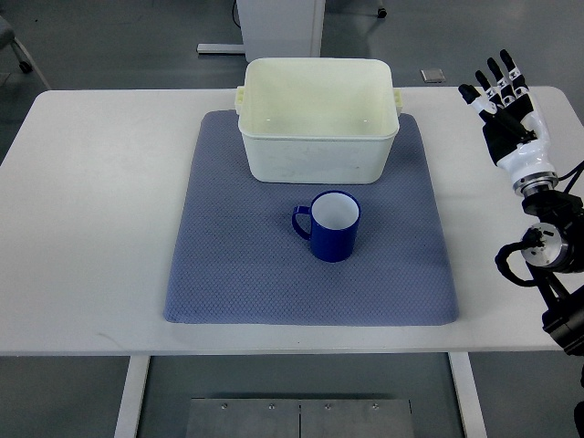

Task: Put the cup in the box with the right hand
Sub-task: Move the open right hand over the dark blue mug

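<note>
Seen from the top view, a white table carries a blue-grey mat spread across its middle. Toward 12 o'clock on the mat stands a cream box, an open rectangular tub with small side handles, showing nothing inside. Just beside it at 6 o'clock, apart from its front wall, a blue cup stands upright on the mat; its inside is white and its handle points to 9 o'clock.

At 2 o'clock from the cup, well apart from it and off the mat, the right robot hand is over the far right part of the table. Its black fingers are stretched out straight and slightly fanned toward 11 o'clock, holding nothing. Its white wrist and dark arm joints run down the picture's right edge toward 5 o'clock.
</note>
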### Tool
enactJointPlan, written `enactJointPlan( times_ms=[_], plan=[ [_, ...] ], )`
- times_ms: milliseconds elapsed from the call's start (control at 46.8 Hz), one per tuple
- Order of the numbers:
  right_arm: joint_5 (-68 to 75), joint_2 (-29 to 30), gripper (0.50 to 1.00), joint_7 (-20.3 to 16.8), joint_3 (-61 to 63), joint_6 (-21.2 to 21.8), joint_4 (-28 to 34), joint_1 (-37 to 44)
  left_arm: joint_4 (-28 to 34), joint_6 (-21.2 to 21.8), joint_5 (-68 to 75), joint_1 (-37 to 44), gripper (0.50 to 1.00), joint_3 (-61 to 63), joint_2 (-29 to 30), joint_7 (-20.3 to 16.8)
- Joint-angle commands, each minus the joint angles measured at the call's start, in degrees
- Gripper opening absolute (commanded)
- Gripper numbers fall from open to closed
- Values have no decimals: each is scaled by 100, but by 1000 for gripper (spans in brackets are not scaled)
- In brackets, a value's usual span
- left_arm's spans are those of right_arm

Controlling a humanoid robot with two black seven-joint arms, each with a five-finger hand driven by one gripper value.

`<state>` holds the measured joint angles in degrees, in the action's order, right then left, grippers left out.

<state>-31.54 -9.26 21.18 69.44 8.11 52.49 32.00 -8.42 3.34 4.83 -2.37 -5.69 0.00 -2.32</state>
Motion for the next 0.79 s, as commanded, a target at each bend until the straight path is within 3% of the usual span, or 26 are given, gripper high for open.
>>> enactJointPlan(
  times_ms=[0, 192, 555, 769],
  plan=[
    [-1, -58, 1000, -9, -10, 76, 16, 52, -2, 0, 0, 0, 1000, -2, 0, 3],
    [-1, -216, 1000, -114, -150, 323, 244, 166, -2, 0, 0, 0, 1000, -2, 0, 3],
    [-71, -814, 1000, -167, -1143, 454, 1422, 280, -2, 0, 0, 0, 1000, -2, 0, 3],
    [-414, -954, 1000, -141, -1530, 683, 1642, 351, 7, 0, 0, 0, 1000, -2, 0, -6]
  ],
)
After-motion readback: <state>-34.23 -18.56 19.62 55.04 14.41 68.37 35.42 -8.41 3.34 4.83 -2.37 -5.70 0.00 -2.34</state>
